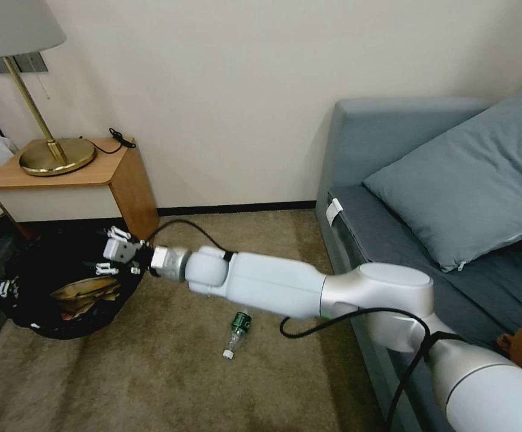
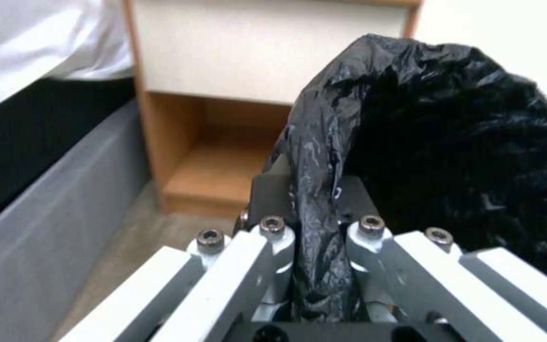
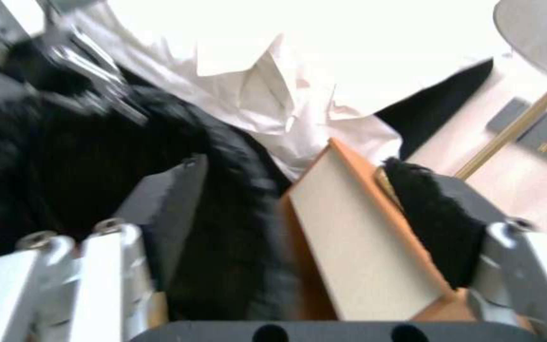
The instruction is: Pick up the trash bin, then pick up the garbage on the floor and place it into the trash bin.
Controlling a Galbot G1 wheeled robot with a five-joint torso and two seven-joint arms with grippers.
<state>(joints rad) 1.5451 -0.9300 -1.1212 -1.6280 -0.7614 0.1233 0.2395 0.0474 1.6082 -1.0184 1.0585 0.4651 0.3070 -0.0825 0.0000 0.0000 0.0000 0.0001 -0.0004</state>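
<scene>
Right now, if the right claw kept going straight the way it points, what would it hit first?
Most likely the nightstand: its pale drawer front sits between the open right claw's fingers, with the trash bin's black bag just beside. Depth is unclear.

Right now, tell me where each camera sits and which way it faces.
Head view: up on the head, facing forward and down at the carpet, nightstand, sofa; right arm reaches to the trash bin.
Left wrist view: behind the left gripper, shut on the bin's black bag rim, facing the nightstand.
Right wrist view: behind the open right gripper, over the bin, facing the nightstand.
All three share bin and nightstand.
</scene>
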